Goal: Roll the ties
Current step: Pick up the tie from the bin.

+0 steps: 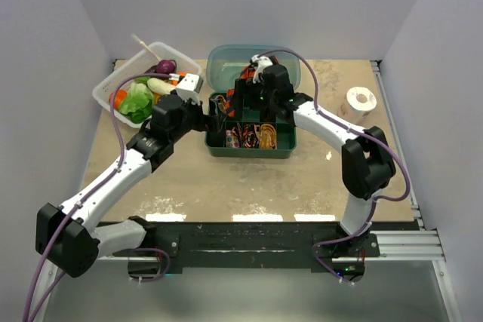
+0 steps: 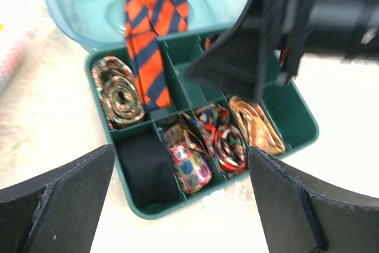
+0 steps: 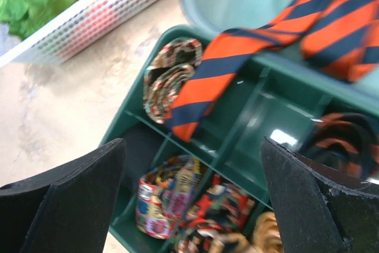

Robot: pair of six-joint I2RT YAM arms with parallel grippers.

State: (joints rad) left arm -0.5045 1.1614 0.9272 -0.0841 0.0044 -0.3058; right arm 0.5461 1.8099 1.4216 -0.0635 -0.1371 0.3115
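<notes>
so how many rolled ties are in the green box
6 visible: patterned coil back left, striped coil further along the back row, then black roll, multicoloured roll, dark red roll and gold roll across the front row. The right gripper may hide more.

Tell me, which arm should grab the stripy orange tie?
Right, probably. The right tool hangs open close over the striped tie; the left tool sits a little nearer the front, above the green box's left edge.
</notes>
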